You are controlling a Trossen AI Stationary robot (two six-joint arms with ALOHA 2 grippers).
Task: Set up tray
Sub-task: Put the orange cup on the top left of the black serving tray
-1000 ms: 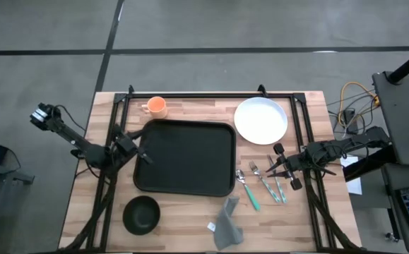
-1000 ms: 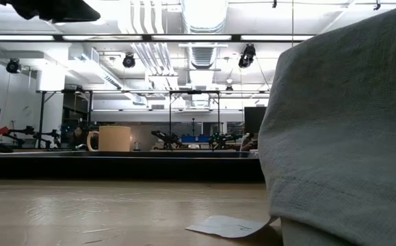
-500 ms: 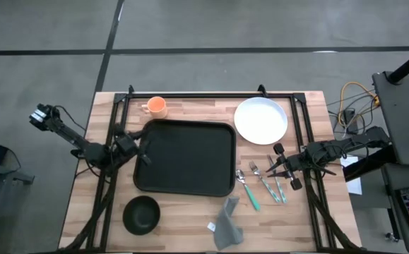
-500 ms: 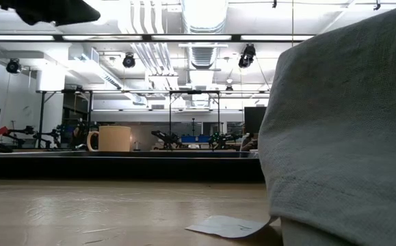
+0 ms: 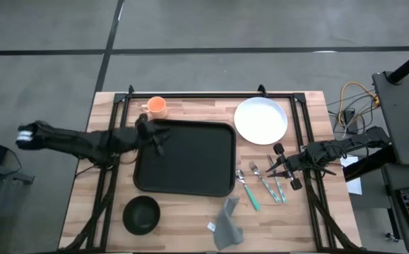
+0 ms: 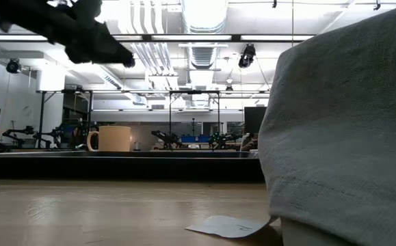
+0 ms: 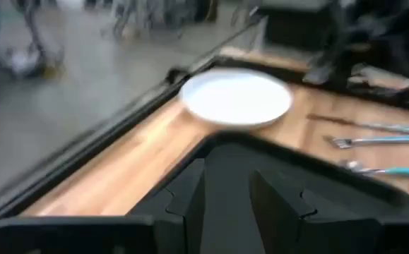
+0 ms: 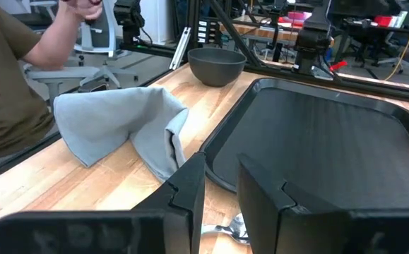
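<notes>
one tray (image 5: 190,159), flat, long axis left-right

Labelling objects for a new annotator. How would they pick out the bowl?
Start at the big black tray mid-table. Off its near-left corner sits the bowl, alone on the bare wood. It is small, round and black, unlike the flat white plate and orange cup at the far side.
</notes>
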